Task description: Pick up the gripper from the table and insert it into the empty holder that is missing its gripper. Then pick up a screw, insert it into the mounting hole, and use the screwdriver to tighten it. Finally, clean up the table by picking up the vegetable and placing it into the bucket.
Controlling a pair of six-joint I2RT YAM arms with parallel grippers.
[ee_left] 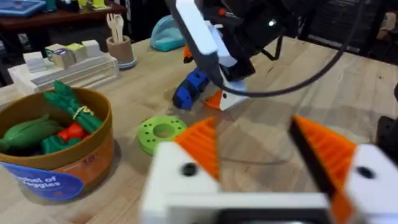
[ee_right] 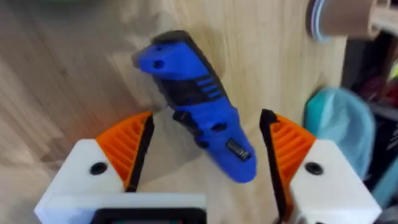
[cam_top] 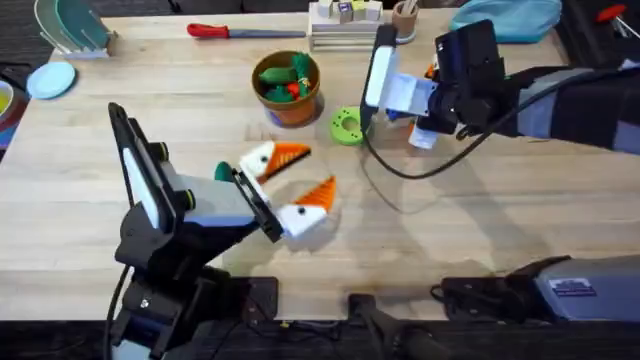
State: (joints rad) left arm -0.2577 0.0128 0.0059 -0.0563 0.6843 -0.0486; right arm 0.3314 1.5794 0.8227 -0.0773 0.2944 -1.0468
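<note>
**Q:** Wooden table [cam_top: 500, 215], pale planks, clutter along the far edge. Where are your two hands sitting right now?

**A:** Your right hand [ee_right: 205, 146] is hovering straight over the screwdriver [ee_right: 196, 134], fingers spread wide, one orange pad on each side of the blue body and neither touching it. The tool lies flat on the wood, running lengthwise through the gap between them.

**Q:** And your left one?

**A:** Your left hand [cam_top: 295, 180] is parked out in the middle of the table, also released, both ribbed orange tips apart with nothing between them. Look past those tips and you've got the green disc [ee_left: 160, 132] just ahead, then the screwdriver and your other hand beyond it.

**Q:** What about the bucket?

**A:** The bucket [cam_top: 289, 88] stands ahead of your left hand and a bit off to its left, near the disc but not touching. It's got green and red veggies [ee_left: 53, 121] sitting inside. A red-handled tool [cam_top: 232, 32] lies well beyond it at the far edge.
</note>
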